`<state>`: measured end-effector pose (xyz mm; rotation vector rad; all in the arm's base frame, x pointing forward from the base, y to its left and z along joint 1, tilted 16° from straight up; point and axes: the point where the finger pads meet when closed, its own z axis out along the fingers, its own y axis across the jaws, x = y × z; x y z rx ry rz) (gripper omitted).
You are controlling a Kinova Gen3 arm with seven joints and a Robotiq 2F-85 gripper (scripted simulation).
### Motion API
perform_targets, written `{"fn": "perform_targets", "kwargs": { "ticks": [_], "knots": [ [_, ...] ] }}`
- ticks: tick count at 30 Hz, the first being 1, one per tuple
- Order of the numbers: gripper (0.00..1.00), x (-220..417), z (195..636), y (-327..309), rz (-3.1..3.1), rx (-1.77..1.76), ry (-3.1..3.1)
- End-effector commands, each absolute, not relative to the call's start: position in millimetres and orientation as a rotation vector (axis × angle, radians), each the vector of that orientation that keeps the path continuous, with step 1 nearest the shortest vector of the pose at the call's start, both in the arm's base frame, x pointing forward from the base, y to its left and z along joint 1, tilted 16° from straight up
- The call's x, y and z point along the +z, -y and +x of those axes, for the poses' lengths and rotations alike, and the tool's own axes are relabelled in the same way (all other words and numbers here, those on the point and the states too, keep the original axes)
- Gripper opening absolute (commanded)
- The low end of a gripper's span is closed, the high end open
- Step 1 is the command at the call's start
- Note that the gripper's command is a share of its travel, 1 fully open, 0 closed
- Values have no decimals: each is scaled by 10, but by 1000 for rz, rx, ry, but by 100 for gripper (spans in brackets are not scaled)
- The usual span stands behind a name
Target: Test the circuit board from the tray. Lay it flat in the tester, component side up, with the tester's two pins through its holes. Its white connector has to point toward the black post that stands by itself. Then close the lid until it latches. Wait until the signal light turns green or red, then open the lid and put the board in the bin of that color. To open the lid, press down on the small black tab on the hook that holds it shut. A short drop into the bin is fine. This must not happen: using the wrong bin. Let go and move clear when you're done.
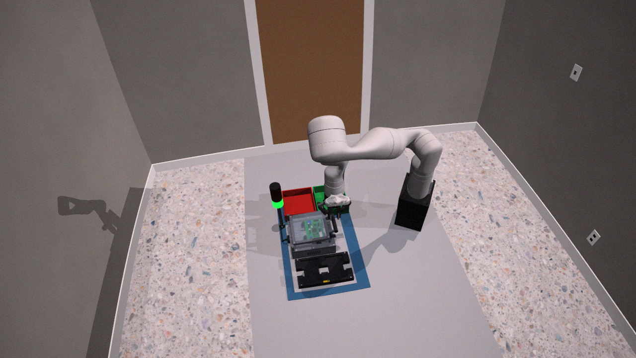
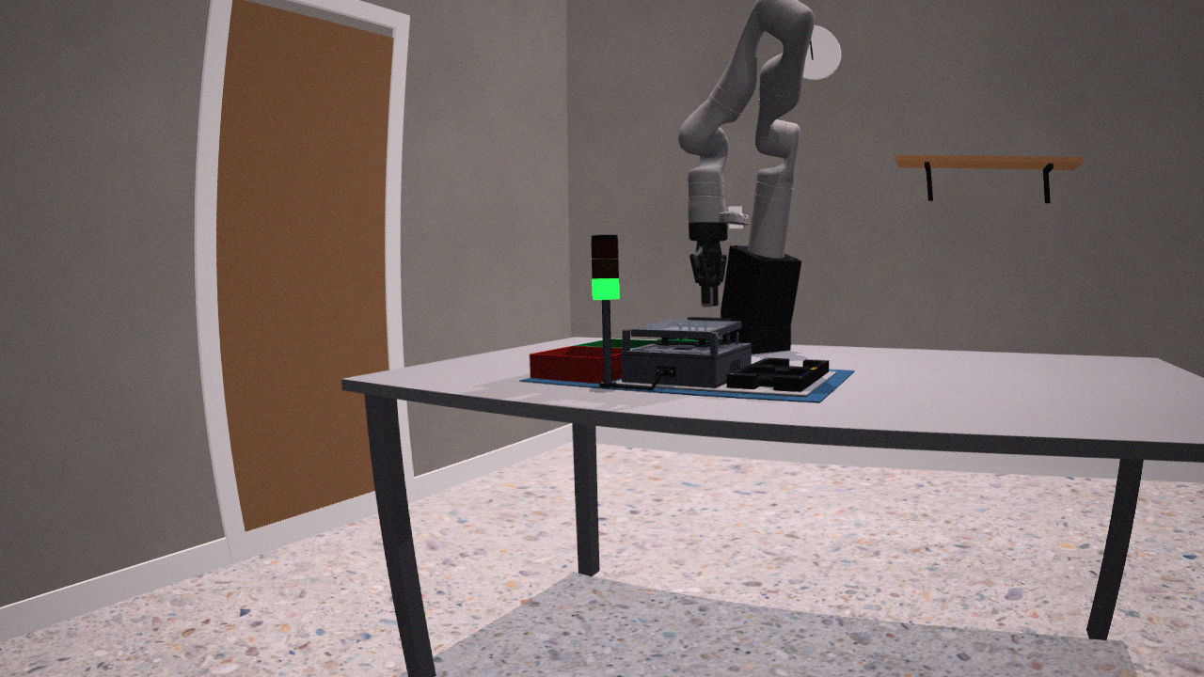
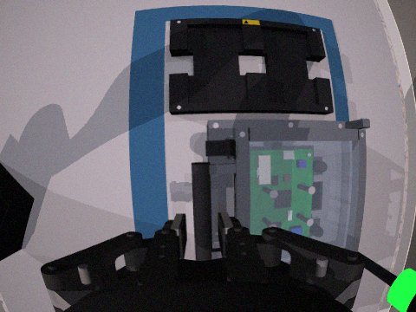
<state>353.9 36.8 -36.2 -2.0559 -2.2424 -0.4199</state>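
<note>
My gripper (image 1: 335, 214) (image 2: 709, 299) (image 3: 202, 225) is partly open and empty, a little above the tester. In the wrist view a dark bar (image 3: 201, 204) at the tester's side shows between and below the fingertips. The tester (image 1: 313, 251) (image 2: 673, 368) has its clear lid (image 1: 295, 231) (image 2: 682, 329) (image 3: 334, 173) down. The green circuit board (image 1: 313, 227) (image 3: 282, 173) lies under it, component side up. Its white connector (image 3: 264, 169) is on the side toward the bar. The signal light (image 1: 278, 204) (image 2: 605, 289) (image 3: 404, 290) is green. I cannot make out the hook's tab clearly.
The black tray (image 1: 338, 267) (image 2: 757, 378) (image 3: 208, 108) holds no board. The red bin (image 1: 298, 202) (image 2: 575, 365) and green bin (image 1: 318, 192) stand behind the tester, the green one partly hidden by my arm. The light's thin post (image 2: 606, 337) rises beside the tester.
</note>
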Motion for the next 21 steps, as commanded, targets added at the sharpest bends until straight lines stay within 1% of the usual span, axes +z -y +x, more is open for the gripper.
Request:
{"fn": "perform_targets", "kwargs": {
  "ticks": [1,21],
  "knots": [
    [26,-358,3543,-366,-2057,-421,2242],
    [26,-458,3559,-391,-2057,-421,2242]
  ]
}}
